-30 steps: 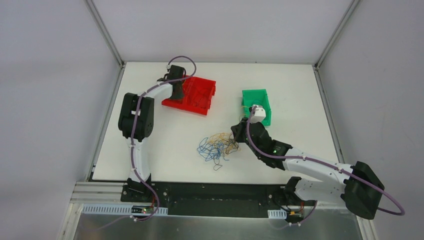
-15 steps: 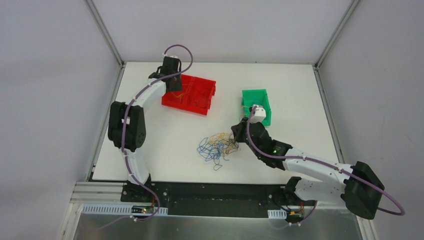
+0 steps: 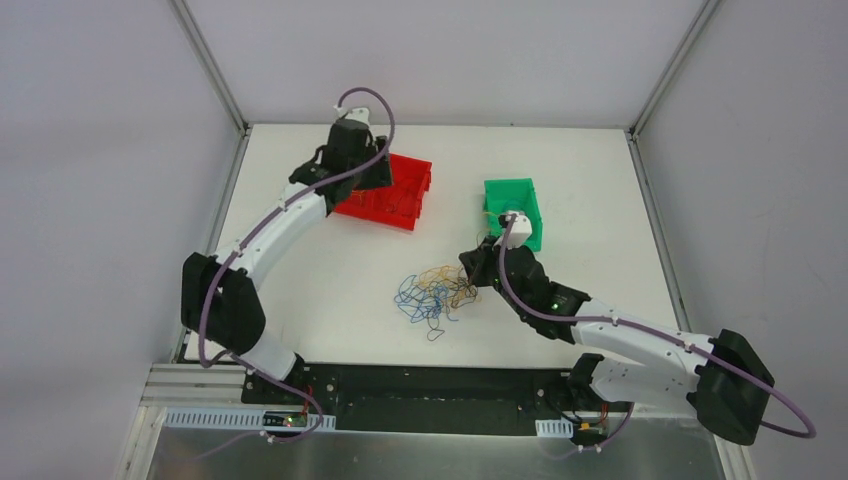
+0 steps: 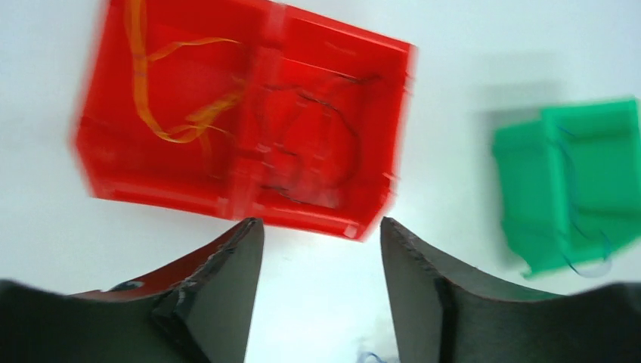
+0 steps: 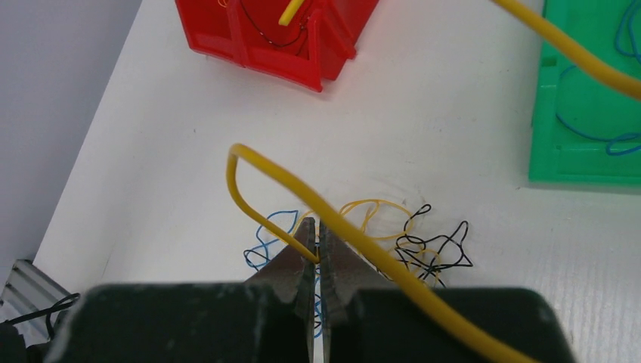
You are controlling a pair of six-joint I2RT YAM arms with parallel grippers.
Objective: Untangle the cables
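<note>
- Two changes stand out against a second ago. The left fingers (image 4: 242, 253), then closed low inside the red bin (image 3: 412, 212), are now parted with nothing between them. The left arm (image 3: 270, 235) has also been raised and drawn back over the bin's left end.
- A yellow-orange strand (image 4: 162, 121) is seen lying in the bin's left compartment, and dark wires (image 4: 325, 144) in the right one. A drop-off is judged to be just finished, so one more strand counts as sorted.
- No change is seen at the right fingers (image 5: 306, 249). They are pressed shut on a yellow wire (image 5: 261, 170), which arches up and away from the tips.
- The remaining cables (image 3: 436, 297) are left as a loose knot on the surface (image 3: 320, 280), near of both bins and just left of the right fingers. Much separating is judged to be still ahead.
- The green bin (image 3: 493, 190), at the far right, is found holding blue wires (image 5: 605, 140).
- The wires are seen as thin, smooth and springy, set in curly loops of blue, yellow-orange and black that hook into one another.
- Both bins are of glossy, rigid moulded plastic with straight walls; the red one is split by a divider.
- The surface is matt white and flat.
</note>
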